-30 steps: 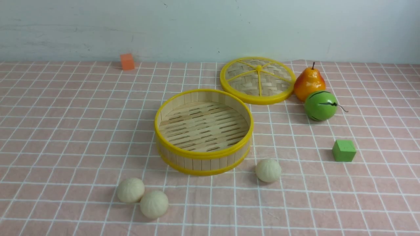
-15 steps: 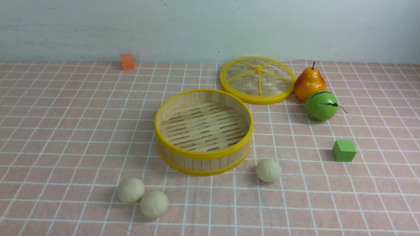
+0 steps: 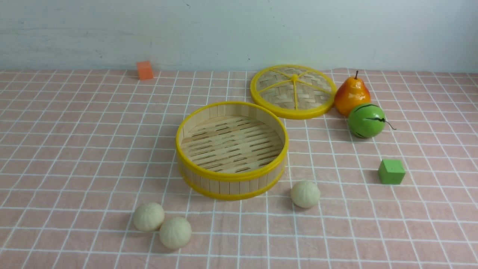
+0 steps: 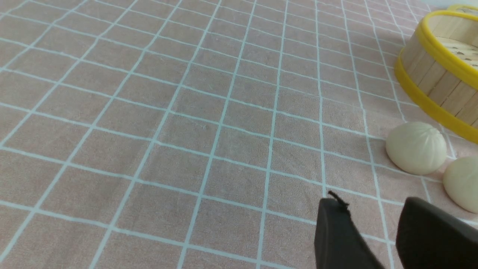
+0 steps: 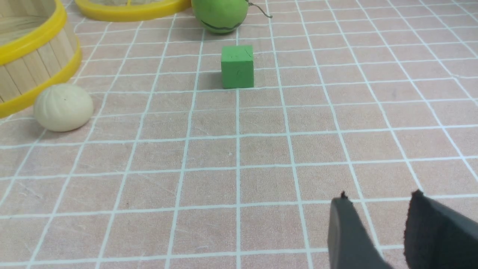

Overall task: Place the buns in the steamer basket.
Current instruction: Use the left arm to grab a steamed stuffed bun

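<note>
The steamer basket stands empty mid-table. Two buns lie touching in front of it to the left, and a third bun lies in front to the right. Neither gripper shows in the front view. In the left wrist view my left gripper is open and empty over the cloth, short of the two buns and the basket. In the right wrist view my right gripper is open and empty, well away from the third bun and the basket.
The flat woven lid lies behind the basket to the right. Beside it are a pear and a green striped melon ball. A green cube sits right of the basket, an orange cube by the back wall.
The green melon ball has shifted very slightly to the right. Nothing else has visibly moved.
</note>
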Robot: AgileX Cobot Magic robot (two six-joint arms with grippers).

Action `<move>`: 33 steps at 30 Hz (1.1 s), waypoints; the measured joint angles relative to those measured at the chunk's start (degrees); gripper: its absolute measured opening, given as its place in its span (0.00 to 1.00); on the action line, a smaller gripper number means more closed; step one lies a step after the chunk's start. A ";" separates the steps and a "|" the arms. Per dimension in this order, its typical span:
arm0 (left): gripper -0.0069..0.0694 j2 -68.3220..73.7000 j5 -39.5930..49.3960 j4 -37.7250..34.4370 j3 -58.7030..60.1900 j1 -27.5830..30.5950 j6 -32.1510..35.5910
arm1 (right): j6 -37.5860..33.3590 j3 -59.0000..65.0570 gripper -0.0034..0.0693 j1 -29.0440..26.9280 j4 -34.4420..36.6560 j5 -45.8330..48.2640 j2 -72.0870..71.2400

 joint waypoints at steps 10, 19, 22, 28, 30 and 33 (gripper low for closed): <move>0.40 0.00 0.00 0.04 0.00 0.00 0.00 | 0.05 0.00 0.38 0.00 0.36 0.00 0.00; 0.40 0.00 0.00 0.04 0.00 0.00 0.00 | 0.05 0.00 0.38 0.00 0.36 0.00 0.00; 0.40 0.00 -0.06 0.57 0.00 0.00 0.00 | 0.05 0.00 0.38 0.00 0.36 0.00 0.00; 0.40 0.00 -2.97 -4.94 0.00 0.00 -5.92 | 0.05 0.00 0.38 0.00 3.48 0.00 0.00; 0.40 0.00 -3.90 -11.71 0.00 0.00 -10.77 | 0.05 0.00 0.38 0.00 6.43 0.00 0.00; 0.40 0.00 -4.54 -25.69 0.00 0.00 -22.06 | 0.06 0.00 0.38 0.00 13.74 0.17 0.00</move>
